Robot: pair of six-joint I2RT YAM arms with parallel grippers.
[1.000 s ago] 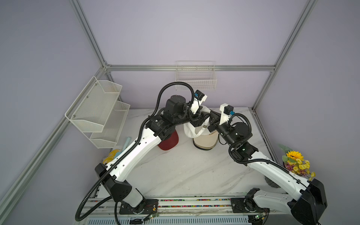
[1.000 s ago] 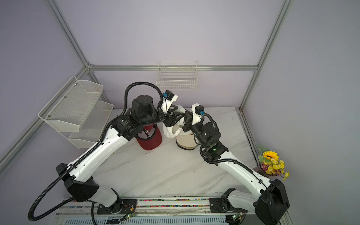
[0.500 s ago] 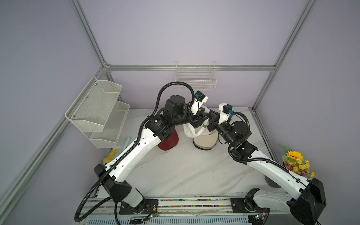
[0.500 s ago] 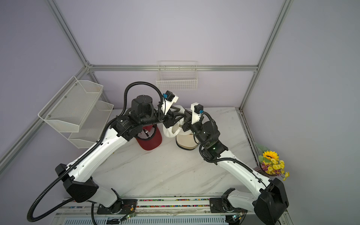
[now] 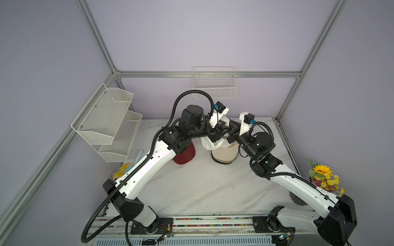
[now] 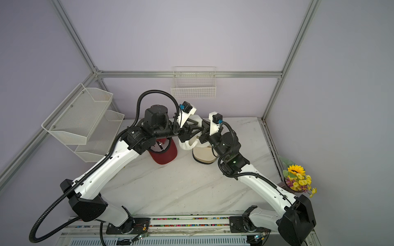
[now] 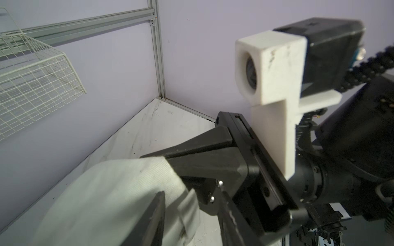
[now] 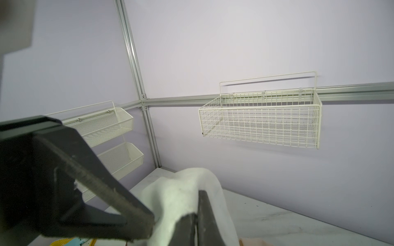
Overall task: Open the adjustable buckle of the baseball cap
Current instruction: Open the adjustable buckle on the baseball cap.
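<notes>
**A:** While the cream baseball cap is held up by its back edge, at the rear of the marble worktop, what could fail?

**B:** The right fingers pinch soft, ribbed cloth. The left fingers stand narrowly apart astride the flat strap. Limp fabric may slip, and the hidden buckle may be missed.

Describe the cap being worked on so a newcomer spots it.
Below the back wall's wire basket, three caps are at the rear of the table. Yours is the white cap, its back held up between the arms; the red cap beside it is not held.
</notes>
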